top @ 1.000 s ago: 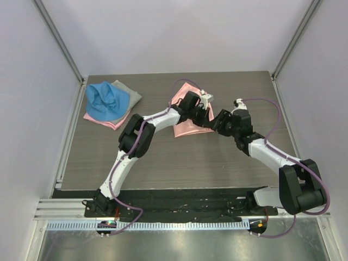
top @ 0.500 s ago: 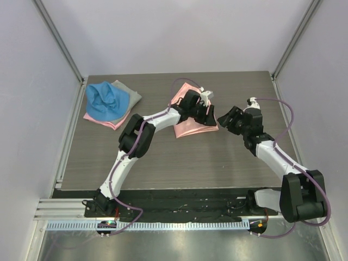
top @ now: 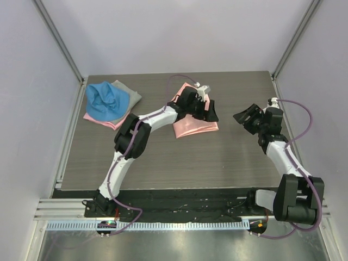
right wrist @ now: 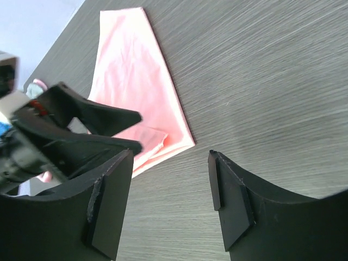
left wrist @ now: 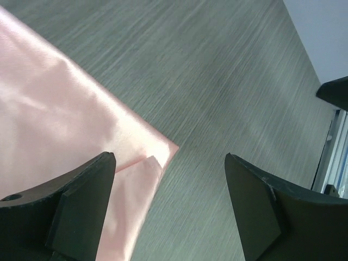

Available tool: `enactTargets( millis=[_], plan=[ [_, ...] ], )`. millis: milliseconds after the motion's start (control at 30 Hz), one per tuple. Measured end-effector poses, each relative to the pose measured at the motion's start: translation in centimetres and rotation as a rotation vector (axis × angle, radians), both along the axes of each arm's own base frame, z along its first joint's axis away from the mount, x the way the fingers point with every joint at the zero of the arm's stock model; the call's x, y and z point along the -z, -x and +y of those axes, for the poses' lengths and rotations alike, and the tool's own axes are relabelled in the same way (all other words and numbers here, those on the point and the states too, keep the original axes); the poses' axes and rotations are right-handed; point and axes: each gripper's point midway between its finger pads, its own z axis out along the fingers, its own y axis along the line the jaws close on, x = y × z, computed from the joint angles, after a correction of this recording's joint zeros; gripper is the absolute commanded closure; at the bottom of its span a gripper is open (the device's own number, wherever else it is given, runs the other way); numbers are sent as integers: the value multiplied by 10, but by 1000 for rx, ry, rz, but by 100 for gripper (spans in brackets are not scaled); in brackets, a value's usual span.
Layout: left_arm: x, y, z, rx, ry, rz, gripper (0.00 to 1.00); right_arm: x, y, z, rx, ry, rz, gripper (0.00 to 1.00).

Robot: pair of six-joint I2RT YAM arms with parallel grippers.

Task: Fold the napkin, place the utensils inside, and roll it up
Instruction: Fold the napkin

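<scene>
Pale lilac walls [top: 174, 32] enclose the dark wood-grain table [top: 163, 163], where the wide, empty left gripper [left wrist: 169, 163] hovers over the folded salmon-pink satin napkin [top: 193, 126], and the right gripper [right wrist: 169, 157] is likewise spread and empty.

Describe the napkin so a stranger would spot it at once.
On the dark wood-grain table, look at the far middle. The napkin lies there alone, flat, shiny salmon-pink and folded; the other pink cloth sits in the far-left corner under a blue cloth.

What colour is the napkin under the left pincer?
The napkin is shiny salmon pink, clearest in the left wrist view.
</scene>
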Motion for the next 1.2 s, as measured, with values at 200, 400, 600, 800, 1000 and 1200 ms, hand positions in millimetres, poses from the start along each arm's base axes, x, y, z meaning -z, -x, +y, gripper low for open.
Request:
enactTargets(
  millis=[200,400,600,800,1000,1200],
  plan=[
    [-31,-12,47,-142,-22,-26,12,26,-14,11,-122,-30,83,35],
    [-70,-32,135,-415,-30,-8,12,61,-18,32,-232,-75,187,38],
    [-58,-38,230,-668,-75,63,12,71,-19,75,-344,-82,219,44],
    [-10,-16,258,-729,-156,177,12,74,-33,100,-401,-67,223,49],
    [-5,-11,260,-731,-167,196,12,99,-35,104,-399,-59,286,49],
    [-17,-11,260,-732,-149,175,12,108,-39,107,-399,-51,305,52]
  ],
)
